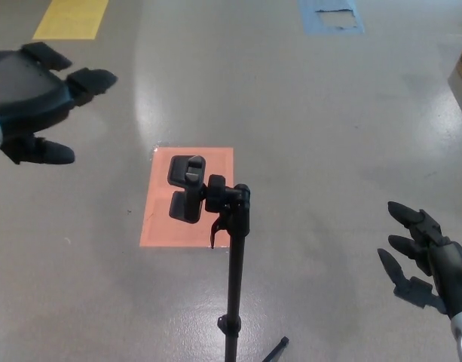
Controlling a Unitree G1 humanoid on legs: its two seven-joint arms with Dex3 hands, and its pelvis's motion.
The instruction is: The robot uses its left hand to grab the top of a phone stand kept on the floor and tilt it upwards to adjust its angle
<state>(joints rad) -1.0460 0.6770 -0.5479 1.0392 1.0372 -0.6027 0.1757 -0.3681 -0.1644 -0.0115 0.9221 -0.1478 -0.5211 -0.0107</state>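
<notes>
Left hand (31, 94) hovers upper left, fingers spread and empty, well apart from the phone stand (232, 249). Right hand (426, 260) hangs open, low right. Matte black stand rises from the glossy grey floor (328, 136); its clamp head (187, 188) sits over an orange square (159, 222).

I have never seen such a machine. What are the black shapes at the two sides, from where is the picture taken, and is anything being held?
The picture comes from a camera on a humanoid robot's head, looking down at the floor. The black shapes are its own hands: the left hand at the upper left, the right hand at the lower right. Each has a thumb and two thick fingers. Both are open and hold nothing. In the middle stands a black phone stand, a thin pole with a clamp on top; no phone is in it. Under it the floor bears an orange rectangle, with a yellow mark and a blue mark farther off.
</notes>
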